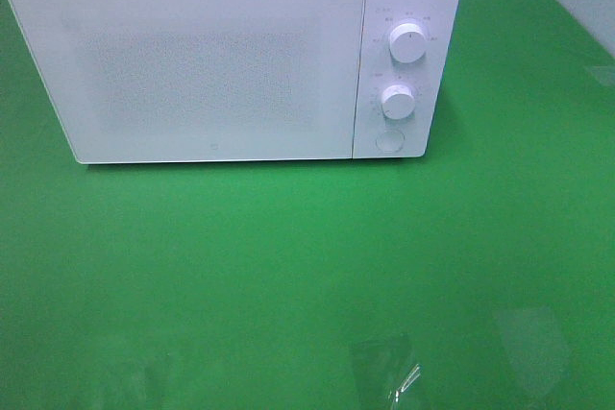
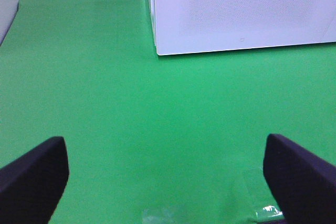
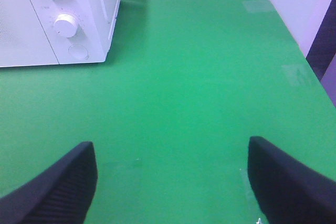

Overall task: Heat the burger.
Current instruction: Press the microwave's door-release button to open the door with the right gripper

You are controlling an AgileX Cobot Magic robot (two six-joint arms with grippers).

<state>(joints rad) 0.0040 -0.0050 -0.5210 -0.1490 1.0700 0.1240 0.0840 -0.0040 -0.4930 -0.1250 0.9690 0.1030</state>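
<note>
The burger is out of view in every frame. A white microwave (image 1: 231,55) stands at the back of the green table with its door shut; it has two round knobs (image 1: 407,45) and a round button (image 1: 388,140) on its right panel. Its lower corner shows in the left wrist view (image 2: 236,14), its knob panel in the right wrist view (image 3: 63,19). My left gripper (image 2: 168,182) hangs open over bare green surface, nothing between its black fingers (image 2: 31,177). My right gripper (image 3: 170,182) is open too and holds nothing. Neither arm shows in the exterior high view.
The green table cover (image 1: 307,266) spreads in front of the microwave. Clear tape patches (image 1: 384,367) lie near the front edge and another (image 1: 602,74) at the far right. A pale wall (image 3: 294,3) borders the table's right side.
</note>
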